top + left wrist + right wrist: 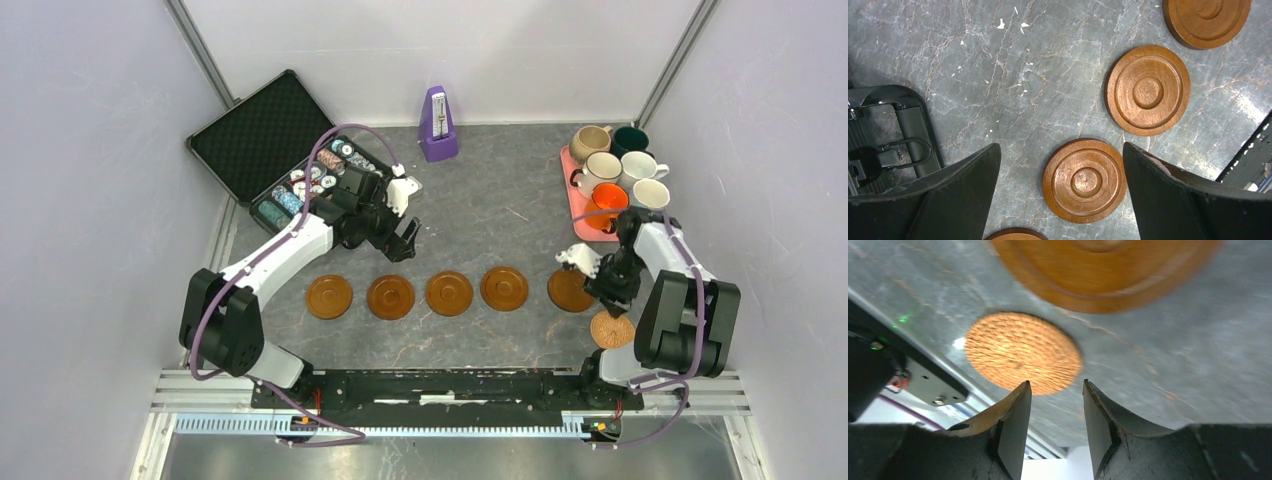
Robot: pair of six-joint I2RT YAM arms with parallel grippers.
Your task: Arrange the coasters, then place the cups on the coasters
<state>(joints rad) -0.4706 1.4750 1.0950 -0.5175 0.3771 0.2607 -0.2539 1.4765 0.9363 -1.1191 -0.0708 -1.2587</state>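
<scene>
A row of brown wooden coasters (449, 293) lies across the table, its rightmost one (566, 290) partly under my right gripper (607, 297). A coaster with a woven, lighter face (612, 329) lies just nearer, beside the right arm's base. In the right wrist view that disc (1023, 352) sits beyond my right gripper (1054, 385), which is open and empty; a blurred coaster (1103, 270) lies further off. My left gripper (402, 235) hangs wide open behind the row, over a coaster (1084, 180) in the left wrist view. The cups (603, 168) stand together on the pink tray.
The pink tray (574, 200) sits at the back right. A purple metronome (438, 125) stands at the back centre. An open black case (262, 135) with poker chips (300, 185) lies at the back left. A metal rail (450, 385) runs along the near edge.
</scene>
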